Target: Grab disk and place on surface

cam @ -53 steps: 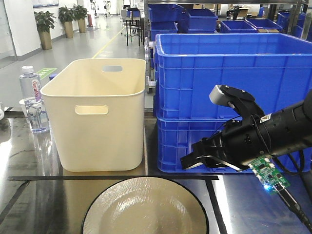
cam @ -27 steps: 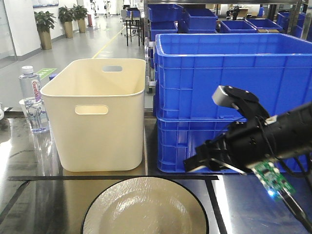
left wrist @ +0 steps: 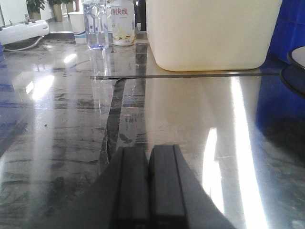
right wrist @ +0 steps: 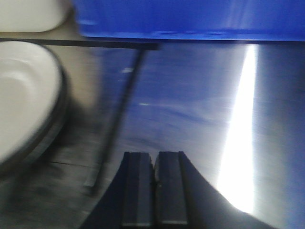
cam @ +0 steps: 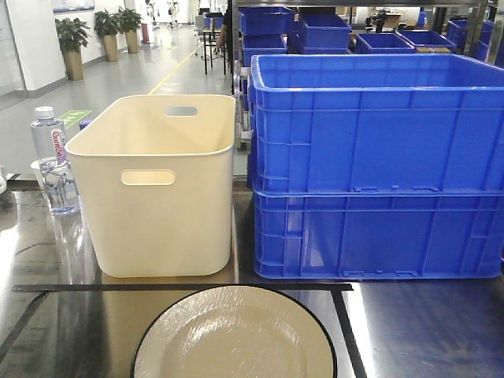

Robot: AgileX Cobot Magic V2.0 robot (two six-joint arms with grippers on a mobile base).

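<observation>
A cream plate with a black rim [cam: 235,335], the disk of the task, lies flat at the bottom centre of the front view on the glossy dark worktop [cam: 425,331], inside a rectangle of black tape lines [cam: 181,287]. Behind it stand a cream plastic bin [cam: 161,185] at centre left and two stacked blue crates [cam: 378,165] at right, close beside each other. A water bottle [cam: 53,161] stands at the far left edge. In the left wrist view the left claw [left wrist: 148,183] is closed and empty, low over the bare worktop. The right wrist view is blurred, but the right claw [right wrist: 154,188] appears closed and empty, with the plate at the left edge, apart from it.
</observation>
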